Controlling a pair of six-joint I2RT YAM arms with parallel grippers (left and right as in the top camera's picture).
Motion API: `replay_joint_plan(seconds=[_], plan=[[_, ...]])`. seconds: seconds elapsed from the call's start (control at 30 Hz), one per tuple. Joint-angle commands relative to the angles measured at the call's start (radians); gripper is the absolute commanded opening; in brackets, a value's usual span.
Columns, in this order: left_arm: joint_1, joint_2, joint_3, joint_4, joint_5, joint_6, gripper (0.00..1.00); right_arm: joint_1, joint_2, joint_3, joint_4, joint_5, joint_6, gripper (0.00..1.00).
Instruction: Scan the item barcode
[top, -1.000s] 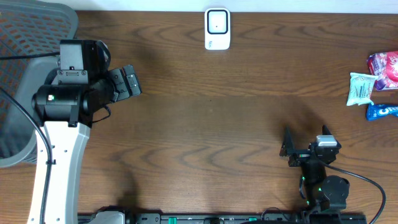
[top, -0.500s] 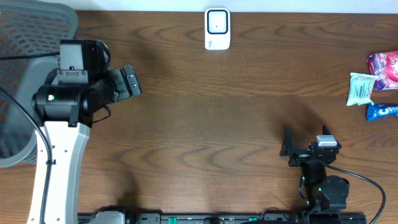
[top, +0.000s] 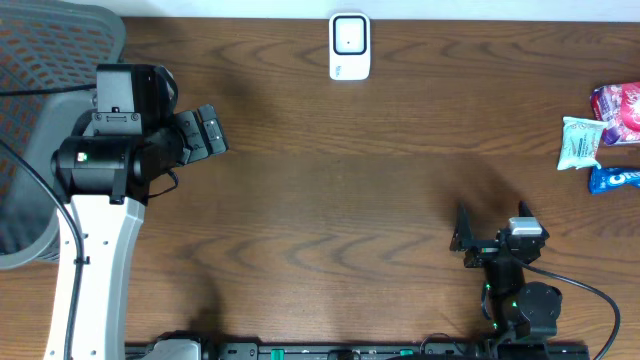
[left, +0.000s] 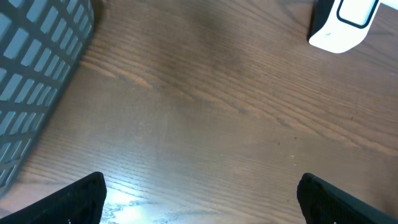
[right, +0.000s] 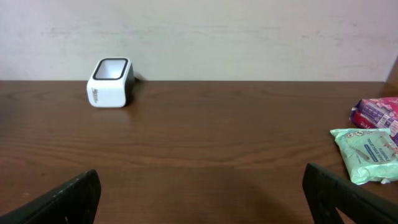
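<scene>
The white barcode scanner (top: 349, 45) stands at the far middle of the table and also shows as the scanner (left: 345, 25) in the left wrist view and the scanner (right: 111, 83) in the right wrist view. Three packaged items lie at the right edge: a pink packet (top: 618, 110), a mint-green pack (top: 580, 143) and a blue pack (top: 613, 179). My left gripper (top: 218, 130) hovers open at the far left, nothing between its jaws (left: 202, 205). My right gripper (top: 460, 240) sits open near the front right, also empty (right: 205, 202), well short of the items.
A grey mesh basket sits on the table's left side, next to the left arm. Bare brown wood (top: 340, 200) stretches between the two grippers. The green pack (right: 367, 155) and pink packet (right: 376, 112) lie ahead and to the right of the right gripper.
</scene>
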Motion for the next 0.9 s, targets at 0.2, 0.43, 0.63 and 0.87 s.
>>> replay_joint_plan(seconds=[0.2,0.43,0.63,0.87], plan=[[-0.016,-0.111,-0.175,0.076,-0.001,0.111,0.98,0.01,-0.006,-0.002,-0.004,0.003,-0.008,0.99],[-0.032,-0.473,-0.629,0.456,0.089,0.252,0.98,0.01,-0.006,-0.002,-0.004,0.003,-0.008,0.99],[-0.032,-0.917,-0.999,0.659,0.088,0.273,0.98,0.01,-0.006,-0.002,-0.004,0.003,-0.008,0.99],[-0.031,-1.204,-1.266,0.887,0.087,0.269,0.98,0.01,-0.006,-0.002,-0.004,0.003,-0.008,0.99]])
